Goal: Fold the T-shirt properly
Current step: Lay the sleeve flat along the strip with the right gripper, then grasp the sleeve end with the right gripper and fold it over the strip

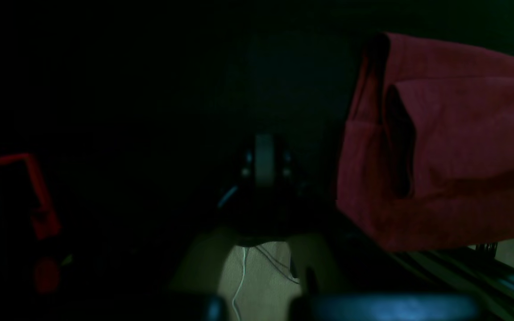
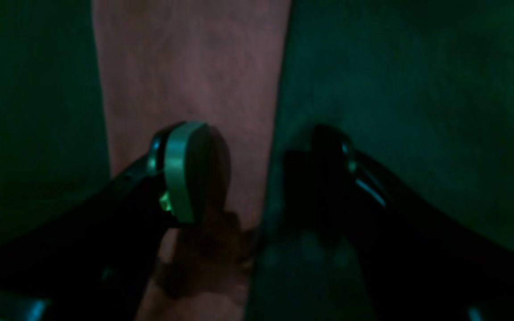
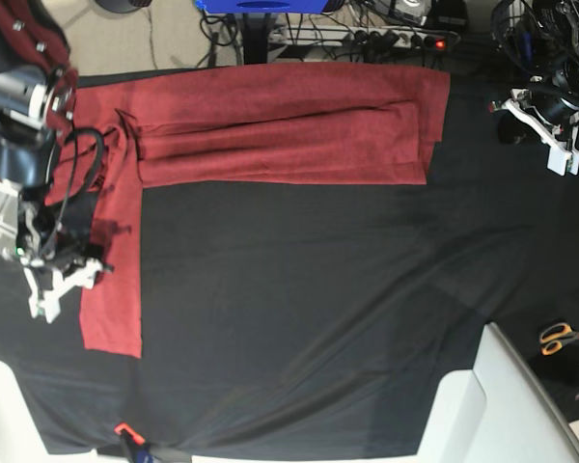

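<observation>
Through the right wrist camera I look down on a dim strip of the T-shirt [image 2: 185, 67], a band of reddish knit running from the top of the frame toward the bottom over the dark tablecloth [image 2: 417, 89]. My right gripper [image 2: 257, 174] stands with its jaws apart: one finger [image 2: 181, 171], pale-padded, sits over the fabric, the other is over the cloth at the strip's edge.

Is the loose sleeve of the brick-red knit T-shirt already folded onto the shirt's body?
No. In the base view the brick-red knit T-shirt has one sleeve stretched flat on the black tablecloth, away from the folded body.
</observation>
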